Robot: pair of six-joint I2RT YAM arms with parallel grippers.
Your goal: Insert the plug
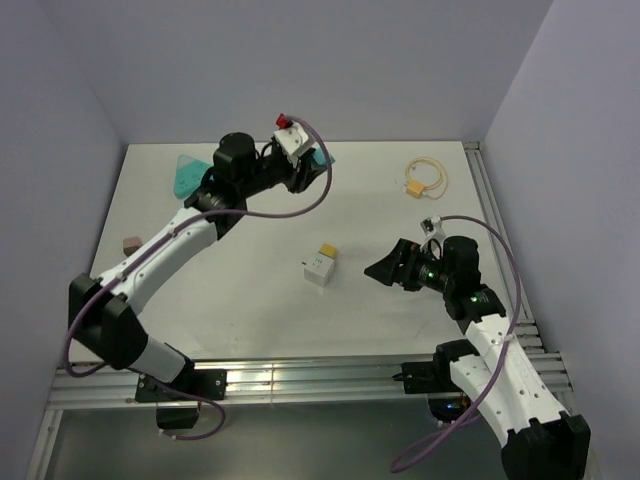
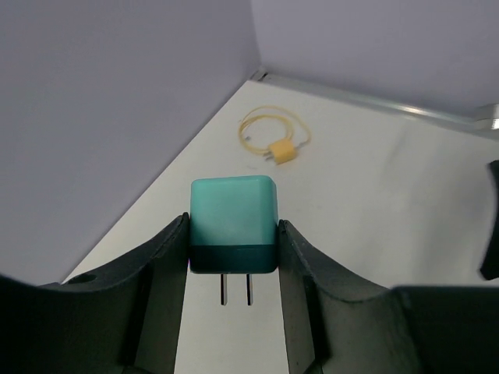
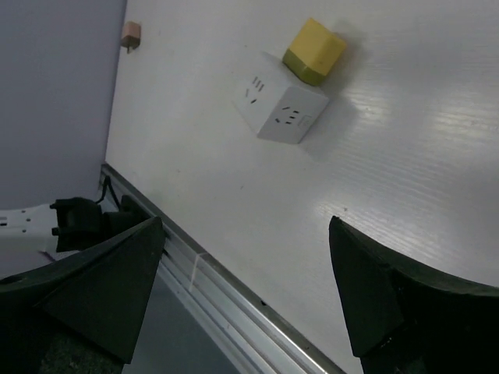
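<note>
Left gripper [image 2: 234, 234]: it pinches the teal plug [image 2: 234, 210] by its sides, prongs bare and pointing back at the wrist. We hold it in the air over the far edge of the tabletop [image 1: 250, 310], well apart from the socket.
Right gripper [image 3: 245, 222]: it is spread wide and holds nothing. It hovers near the right edge and faces the socket cube [image 3: 281, 109] without touching it.
Risk, cube slides: the cube looks loose near the middle of the tabletop. We judge that a push from the plug could shove or tip it unless the right gripper steadies it.
Risk, wrong face: a yellow plug [image 3: 314, 51] already fills one face, so we have to come in at a free one.
Risk, prongs miss: we judge that a small tilt or twist in the grip could land the prongs beside the slots and jam them.
Risk, plug slips: the smooth sides could slide between the fingers under pressure.
Room: plain pale violet walls close three sides.
Surface: a white, matt tabletop, with a metal rail [image 1: 300, 375] along the near edge.
Far left corner: a teal triangle [image 1: 187, 172].
Far right corner: a coiled yellow cable [image 1: 425, 175].
Left edge: a small brown block [image 1: 129, 243].
</note>
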